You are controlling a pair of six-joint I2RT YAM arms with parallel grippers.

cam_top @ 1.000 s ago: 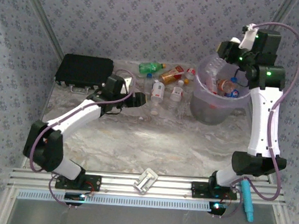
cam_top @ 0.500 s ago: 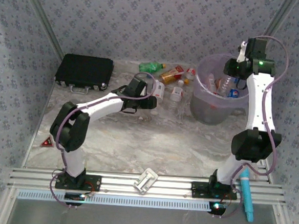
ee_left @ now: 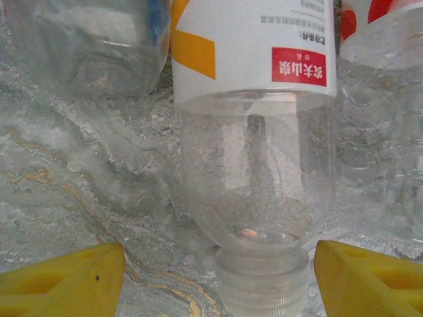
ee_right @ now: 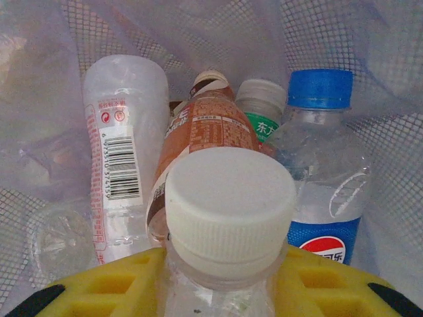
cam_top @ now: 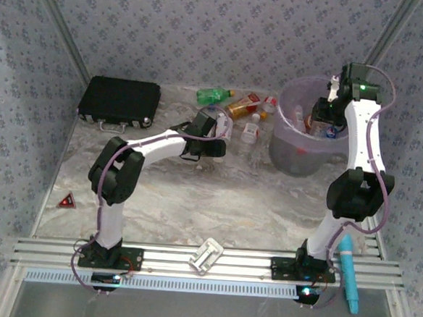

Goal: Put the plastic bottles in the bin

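**Right end effector grips a bottle inside the bin; left one straddles a bottle on the marble**

From overhead I see a smooth, grey-veined marble surface [cam_top: 216, 202]. At the upper right of the frame stands the bin [cam_top: 288, 158], round, tapered, in translucent pale purple plastic. My right end effector [cam_top: 324, 112] is down inside its mouth. In the right wrist view its yellow fingers [ee_right: 99, 284] are clamped on the neck of a clear white-capped bottle [ee_right: 228, 205], cap toward the camera. Beyond it in the bin lie a barcode-labelled bottle [ee_right: 122, 152], a brown-labelled bottle [ee_right: 205, 125], a green-labelled bottle [ee_right: 261, 105] and a blue-capped Pepsi bottle [ee_right: 324, 172].

At upper centre, loose bottles lie on the surface, among them a green bottle [cam_top: 212, 95], an orange bottle [cam_top: 243, 106] and a small clear bottle [cam_top: 250, 133]. My left end effector [cam_top: 216, 146] reaches among them. In the left wrist view its yellow fingertips [ee_left: 66, 281] stand apart, one in each lower corner, either side of the ribbed cap of a clear white-and-orange-labelled bottle [ee_left: 254, 165], not touching it. A flat black case [cam_top: 120, 100] sits at upper left.
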